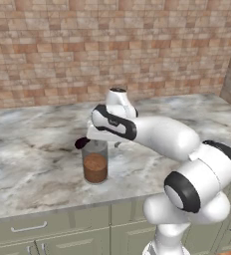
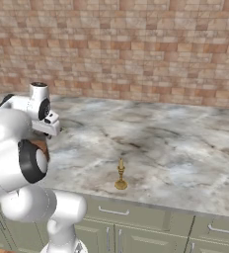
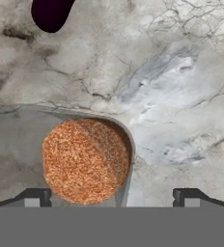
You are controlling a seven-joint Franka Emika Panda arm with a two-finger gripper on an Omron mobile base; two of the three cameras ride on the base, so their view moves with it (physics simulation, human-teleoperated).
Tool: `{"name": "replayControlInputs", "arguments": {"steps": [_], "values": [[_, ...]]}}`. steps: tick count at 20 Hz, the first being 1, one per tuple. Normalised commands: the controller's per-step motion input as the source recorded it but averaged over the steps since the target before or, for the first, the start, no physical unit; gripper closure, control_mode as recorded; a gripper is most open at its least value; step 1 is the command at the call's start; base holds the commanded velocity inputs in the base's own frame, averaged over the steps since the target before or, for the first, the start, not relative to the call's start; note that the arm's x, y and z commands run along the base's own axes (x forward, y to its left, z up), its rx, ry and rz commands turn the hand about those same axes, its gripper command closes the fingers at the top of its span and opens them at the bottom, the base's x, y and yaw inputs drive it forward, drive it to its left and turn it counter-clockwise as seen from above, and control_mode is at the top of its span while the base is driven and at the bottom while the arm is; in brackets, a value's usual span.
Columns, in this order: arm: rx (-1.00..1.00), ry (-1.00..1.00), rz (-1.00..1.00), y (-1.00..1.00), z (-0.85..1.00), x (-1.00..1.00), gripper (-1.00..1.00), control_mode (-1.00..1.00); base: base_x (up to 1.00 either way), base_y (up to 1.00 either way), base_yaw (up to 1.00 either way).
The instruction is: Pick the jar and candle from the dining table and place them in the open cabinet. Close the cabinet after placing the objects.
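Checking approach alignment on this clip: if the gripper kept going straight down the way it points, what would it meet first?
Probably the jar, directly below the gripper, though it sits off-centre toward one fingertip, so the rim might be struck first. Depth is unclear.

Candle [image 2: 120, 175] upright near dining table [image 2: 185, 143] edge.

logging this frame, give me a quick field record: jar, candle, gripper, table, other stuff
jar: upright on the dining table, near its front edge, brown powder inside
candle: upright near the front edge, untouched, apart from the jar
gripper: above the jar, fingers apart, jar off-centre between them
dark oval blob: on the table just behind the jar
progress: nothing picked up yet
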Motion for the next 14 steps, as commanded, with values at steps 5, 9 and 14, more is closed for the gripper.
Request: {"name": "replayControlInputs", "arguments": {"steps": [5,9,14], "values": [[0.00,0.00,0.00,0.11,-0.21,0.24,-1.00,-1.00,0.00,0.00,0.00],[0.00,0.00,0.00,0.12,-0.24,0.24,-1.00,-1.00,0.00,0.00,0.00],[0.00,0.00,0.00,0.07,-0.25,0.24,-1.00,-1.00,0.00,0.00,0.00]]}}
